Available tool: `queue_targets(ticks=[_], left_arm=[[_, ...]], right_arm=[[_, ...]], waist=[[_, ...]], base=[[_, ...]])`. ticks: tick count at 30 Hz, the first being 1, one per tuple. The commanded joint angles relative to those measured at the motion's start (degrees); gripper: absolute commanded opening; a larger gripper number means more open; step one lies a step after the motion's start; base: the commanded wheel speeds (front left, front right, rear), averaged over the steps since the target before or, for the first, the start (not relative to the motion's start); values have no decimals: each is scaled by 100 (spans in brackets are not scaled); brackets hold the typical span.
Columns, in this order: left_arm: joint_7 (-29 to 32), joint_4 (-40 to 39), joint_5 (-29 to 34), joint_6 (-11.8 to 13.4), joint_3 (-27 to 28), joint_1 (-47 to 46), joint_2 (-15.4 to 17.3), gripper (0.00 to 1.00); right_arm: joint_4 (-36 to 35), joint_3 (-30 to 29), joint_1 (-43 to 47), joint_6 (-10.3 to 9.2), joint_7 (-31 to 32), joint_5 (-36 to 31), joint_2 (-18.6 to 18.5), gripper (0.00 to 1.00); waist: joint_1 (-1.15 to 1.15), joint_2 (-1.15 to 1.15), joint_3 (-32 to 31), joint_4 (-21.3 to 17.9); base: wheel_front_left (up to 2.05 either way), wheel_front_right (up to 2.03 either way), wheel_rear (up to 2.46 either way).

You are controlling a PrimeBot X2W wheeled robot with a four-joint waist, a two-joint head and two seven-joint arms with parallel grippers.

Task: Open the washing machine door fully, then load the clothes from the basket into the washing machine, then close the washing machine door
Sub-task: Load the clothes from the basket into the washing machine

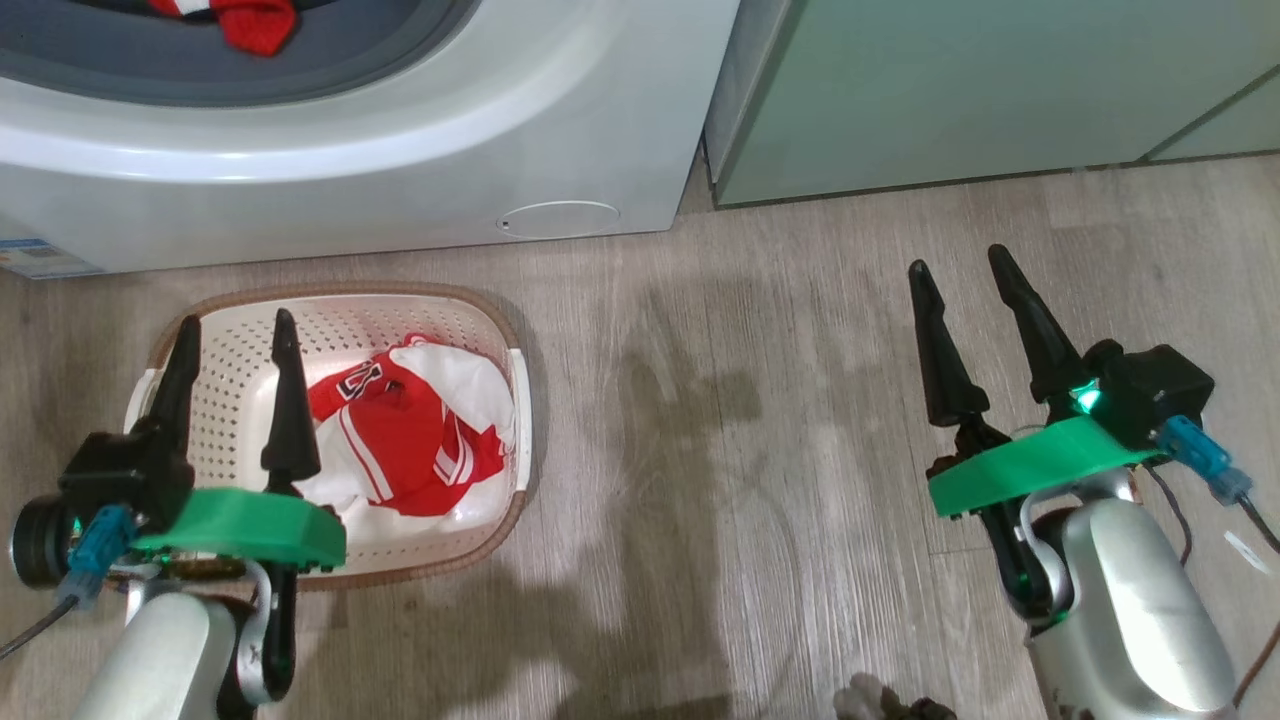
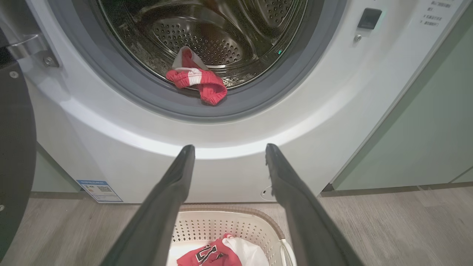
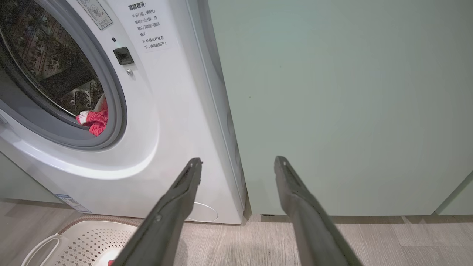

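We had our L gripper fingers apart, empty, over basket's left end, red-white clothes heaped toward its right wall, one red piece at washer's drum lip, door open, R gripper spread, empty, above floor

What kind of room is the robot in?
Probably a home laundry corner: a white front-loading washing machine stands beside pale green cabinets, and a basket of red and white clothes sits on the floor.
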Motion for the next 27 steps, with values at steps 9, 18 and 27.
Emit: queue_targets(ticks=[9,18,27], left_arm=[[-73,-38,33,-97,277,-213,61,100],[105,213,-76,-379,288,-1204,137,100],[1201,1238,-112,-916,245,-3326,701,100]], right_arm=[[-218,141,52,0,15,-31,6,100],[-396,238,-90,0,-1,67,6,100],[-432,601,-308,0,-85,314,6,100]], waist=[[0,0,38,1],[0,0,471,-104],[0,0,1039,-594]], base=[[0,0,0],[0,0,0],[0,0,0]])
